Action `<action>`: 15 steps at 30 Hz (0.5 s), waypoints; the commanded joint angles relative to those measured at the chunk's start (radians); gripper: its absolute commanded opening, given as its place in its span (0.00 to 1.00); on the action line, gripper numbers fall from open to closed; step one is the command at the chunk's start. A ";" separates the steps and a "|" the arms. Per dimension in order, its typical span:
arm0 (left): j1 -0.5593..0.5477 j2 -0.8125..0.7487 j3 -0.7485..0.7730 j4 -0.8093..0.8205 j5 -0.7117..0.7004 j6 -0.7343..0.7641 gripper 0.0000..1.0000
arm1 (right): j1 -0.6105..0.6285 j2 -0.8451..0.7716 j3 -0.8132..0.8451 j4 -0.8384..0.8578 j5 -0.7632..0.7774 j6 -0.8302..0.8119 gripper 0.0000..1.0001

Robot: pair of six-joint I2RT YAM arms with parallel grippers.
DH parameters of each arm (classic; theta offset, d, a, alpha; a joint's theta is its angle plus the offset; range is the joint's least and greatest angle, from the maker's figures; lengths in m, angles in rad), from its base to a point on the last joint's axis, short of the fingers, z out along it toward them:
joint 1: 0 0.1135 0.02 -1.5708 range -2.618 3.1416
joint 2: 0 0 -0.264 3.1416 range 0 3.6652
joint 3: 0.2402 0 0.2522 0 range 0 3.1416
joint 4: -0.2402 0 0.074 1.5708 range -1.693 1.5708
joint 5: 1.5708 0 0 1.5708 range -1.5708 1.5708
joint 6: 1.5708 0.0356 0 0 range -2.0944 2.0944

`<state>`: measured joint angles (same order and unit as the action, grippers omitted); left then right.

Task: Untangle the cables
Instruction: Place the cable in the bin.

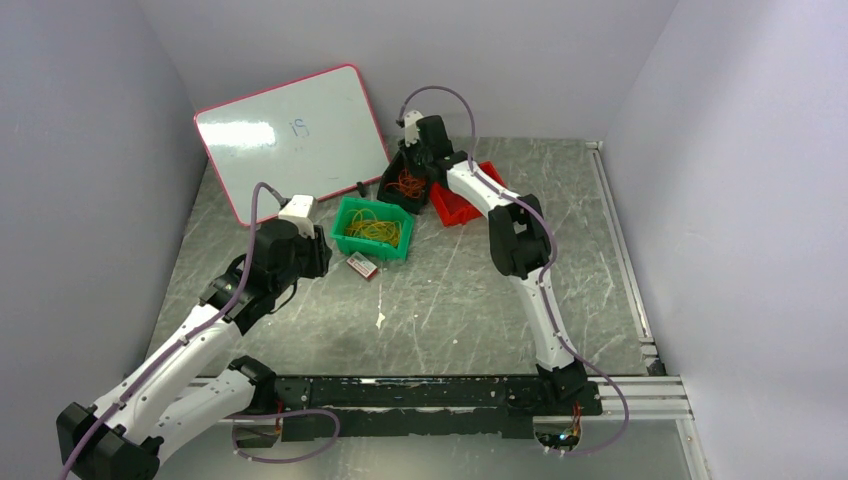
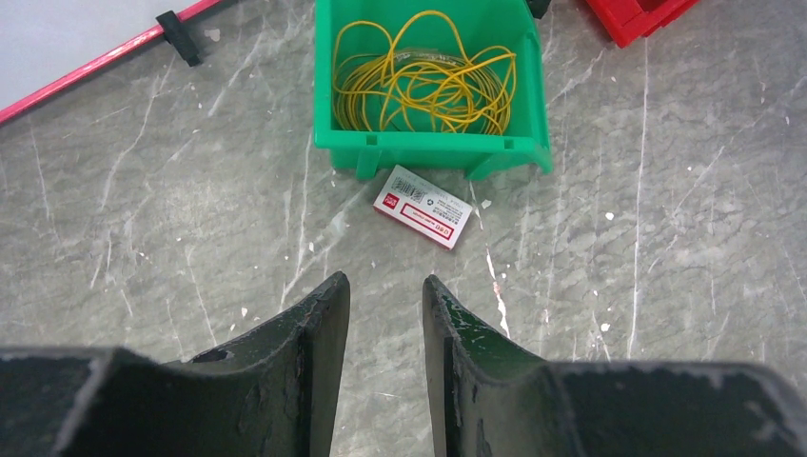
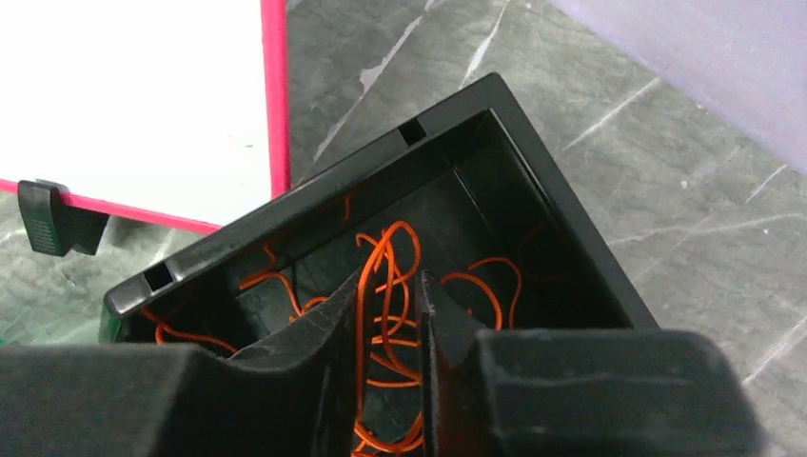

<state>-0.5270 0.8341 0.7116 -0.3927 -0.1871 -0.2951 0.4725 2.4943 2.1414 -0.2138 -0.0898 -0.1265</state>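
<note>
Mostly sorted, we think: yellow cables (image 2: 423,81) in green bin (image 2: 433,152), orange cables (image 3: 381,286) in black bin (image 3: 533,162) just behind it, red bin in view; right gripper (image 3: 390,286) slightly parted there, left gripper (image 2: 385,295) parted, empty.

Grey marbled worktop (image 1: 450,300) noted, scratched and flecked with white. A pink-framed whiteboard (image 1: 290,135) is propped at the far left; faint blue marks are seen on it. Three small bins are set alongside: green bin (image 1: 372,250), black bin (image 1: 386,185), red bin (image 1: 455,210). A red-and-white card (image 1: 361,265) is laid flat just before the green bin.
</note>
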 commanded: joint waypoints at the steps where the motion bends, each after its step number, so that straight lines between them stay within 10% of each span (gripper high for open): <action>1: 0.007 0.003 0.012 0.014 -0.001 -0.006 0.39 | -0.002 -0.077 -0.029 0.023 0.015 -0.017 0.29; 15: 0.007 0.014 0.024 0.028 0.010 -0.013 0.39 | -0.002 -0.278 -0.117 0.065 0.035 -0.009 0.58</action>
<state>-0.5270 0.8463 0.7116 -0.3897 -0.1867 -0.2970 0.4725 2.3074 2.0659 -0.1986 -0.0780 -0.1368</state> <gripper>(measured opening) 0.392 0.559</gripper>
